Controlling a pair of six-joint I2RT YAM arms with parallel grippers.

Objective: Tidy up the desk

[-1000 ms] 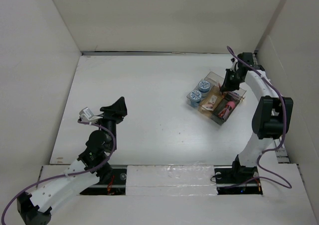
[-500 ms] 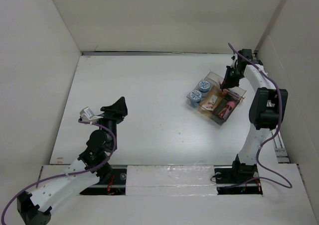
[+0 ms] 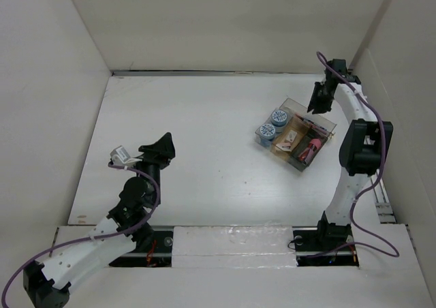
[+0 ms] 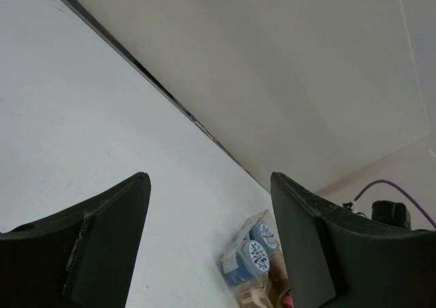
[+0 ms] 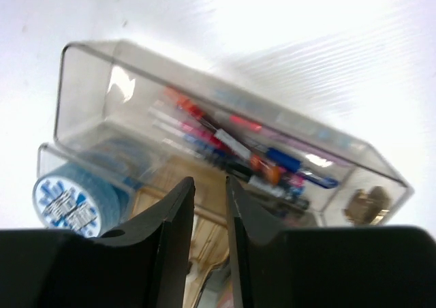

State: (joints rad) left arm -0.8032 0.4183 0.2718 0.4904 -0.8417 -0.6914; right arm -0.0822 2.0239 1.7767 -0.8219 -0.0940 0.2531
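The white desk [image 3: 197,124] carries a small clear compartment tray [image 3: 289,103] at the right. The tray holds two blue patterned tape rolls [image 3: 272,123], pens [image 5: 262,159] in its far compartment, and a pink item [image 3: 312,148]. My right gripper [image 3: 317,106] hovers just above the tray's far side. In the right wrist view the right gripper [image 5: 210,180] has its jaws a narrow gap apart with nothing between them. My left gripper [image 3: 165,144] is wide open and empty over the bare left part of the desk, far from the tray [image 4: 240,266].
White walls enclose the desk on the left, back and right. A dark rail [image 3: 204,71] runs along the far edge. The right arm's purple cable [image 3: 371,137] hangs beside the right wall. The arm bases stand at the near edge.
My right gripper has drawn back toward the far right corner. The left arm has not moved.
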